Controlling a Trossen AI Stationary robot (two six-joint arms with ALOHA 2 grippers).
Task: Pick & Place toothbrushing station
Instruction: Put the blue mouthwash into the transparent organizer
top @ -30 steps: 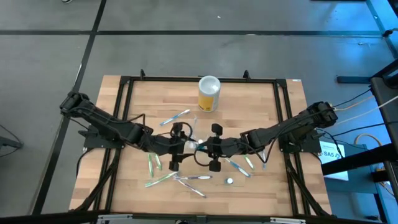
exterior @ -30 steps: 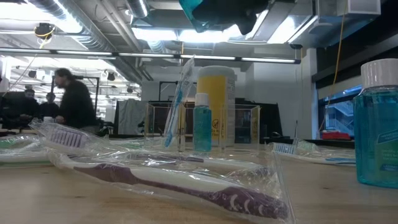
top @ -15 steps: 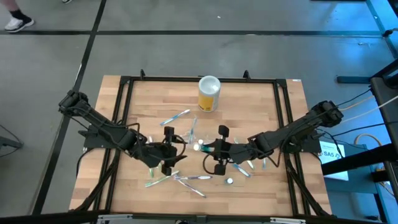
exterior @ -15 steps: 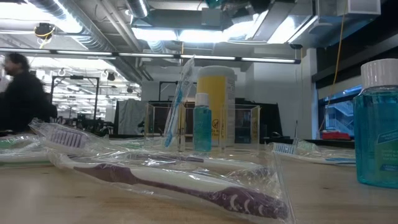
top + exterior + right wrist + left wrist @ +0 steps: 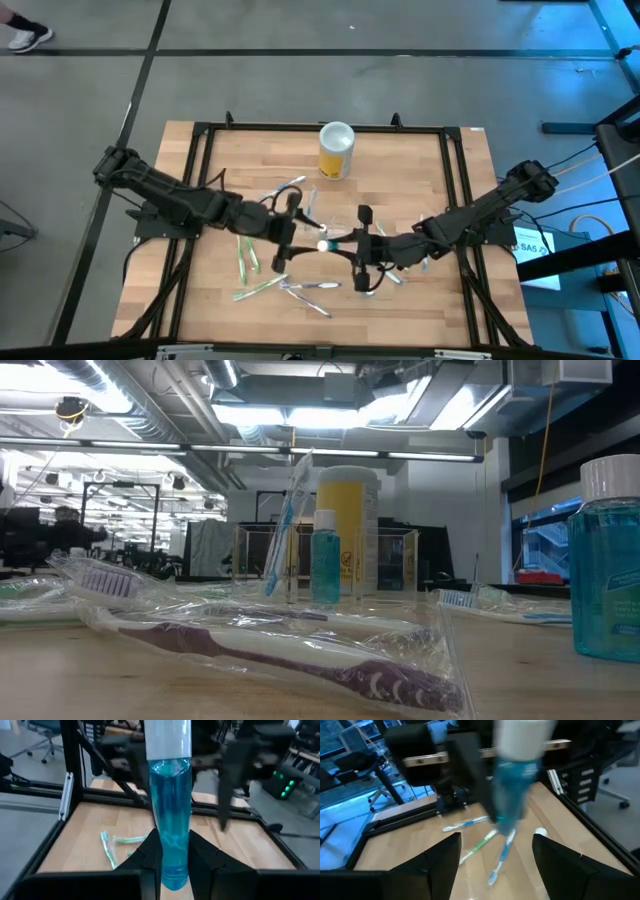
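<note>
Wood table (image 5: 455, 200) on grey floor — left gripper (image 5: 283, 232) released, right gripper (image 5: 352, 248) grasping blue bottle (image 5: 170, 815).

Both arms reach inward, meeting near frame centre in the high view; the left gripper (image 5: 284, 230) stands spread wide; the right gripper (image 5: 362, 250) seems clamped on a blue bottle (image 5: 170, 815).

Blue bottle (image 5: 512, 795) blurred, cap cropped

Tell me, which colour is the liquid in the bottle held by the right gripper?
Blue, under a white cap; the bottle shows best in the right wrist view.
</note>
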